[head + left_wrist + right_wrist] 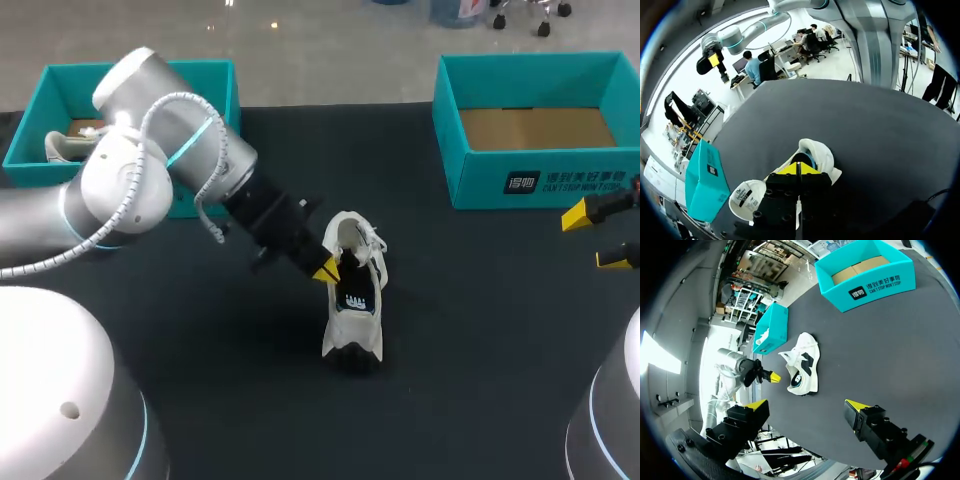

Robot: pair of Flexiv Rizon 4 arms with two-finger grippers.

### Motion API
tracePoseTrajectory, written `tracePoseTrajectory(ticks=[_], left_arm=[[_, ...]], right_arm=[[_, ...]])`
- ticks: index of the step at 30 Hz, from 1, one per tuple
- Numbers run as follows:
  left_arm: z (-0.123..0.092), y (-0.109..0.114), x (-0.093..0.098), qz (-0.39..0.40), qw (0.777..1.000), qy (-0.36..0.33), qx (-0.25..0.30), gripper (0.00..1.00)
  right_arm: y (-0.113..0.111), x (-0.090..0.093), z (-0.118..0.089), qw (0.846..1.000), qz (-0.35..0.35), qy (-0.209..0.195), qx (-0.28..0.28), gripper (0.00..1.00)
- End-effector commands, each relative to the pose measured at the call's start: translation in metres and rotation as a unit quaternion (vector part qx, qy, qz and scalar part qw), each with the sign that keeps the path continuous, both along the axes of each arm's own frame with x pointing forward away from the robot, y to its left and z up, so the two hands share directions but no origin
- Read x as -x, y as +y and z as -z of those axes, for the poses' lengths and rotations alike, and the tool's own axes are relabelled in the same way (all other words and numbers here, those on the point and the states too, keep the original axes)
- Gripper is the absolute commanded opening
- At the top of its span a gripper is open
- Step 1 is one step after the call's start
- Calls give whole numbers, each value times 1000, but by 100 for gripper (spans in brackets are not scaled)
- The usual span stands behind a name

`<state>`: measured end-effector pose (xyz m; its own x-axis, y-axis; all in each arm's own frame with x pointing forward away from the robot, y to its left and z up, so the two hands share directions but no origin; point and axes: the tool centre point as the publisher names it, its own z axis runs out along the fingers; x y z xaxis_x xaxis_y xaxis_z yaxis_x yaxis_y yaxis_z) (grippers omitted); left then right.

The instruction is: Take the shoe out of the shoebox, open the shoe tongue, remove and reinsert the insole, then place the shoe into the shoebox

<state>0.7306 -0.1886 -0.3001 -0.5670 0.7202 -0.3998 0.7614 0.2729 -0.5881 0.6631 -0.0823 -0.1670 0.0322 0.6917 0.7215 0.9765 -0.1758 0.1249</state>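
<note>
A white shoe with black trim lies on the dark table's middle, its opening facing up; it also shows in the left wrist view and the right wrist view. My left gripper is shut, its yellow tips pressed together at the shoe's opening edge; whether anything thin is pinched between them cannot be seen. From the right wrist view the left gripper sits just beside the shoe. My right gripper hangs open at the table's right edge, far from the shoe, with nothing between its fingers.
A teal shoebox with a bare cardboard bottom stands at the back right. Another teal box at the back left holds a second shoe, partly behind my left arm.
</note>
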Motion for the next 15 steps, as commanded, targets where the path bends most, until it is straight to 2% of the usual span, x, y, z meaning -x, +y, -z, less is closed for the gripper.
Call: tracePoseTrajectory(ticks=[1,5,15], left_arm=[[-11,4,-4,214,962,-72,-153,0],[-9,6,2,314,921,-132,-190,0],[-9,6,2,314,921,-132,-190,0]], right_arm=[[0,10,-1,1000,17,-14,2,100],[0,10,-1,1000,17,-14,2,100],[0,10,-1,1000,17,-14,2,100]])
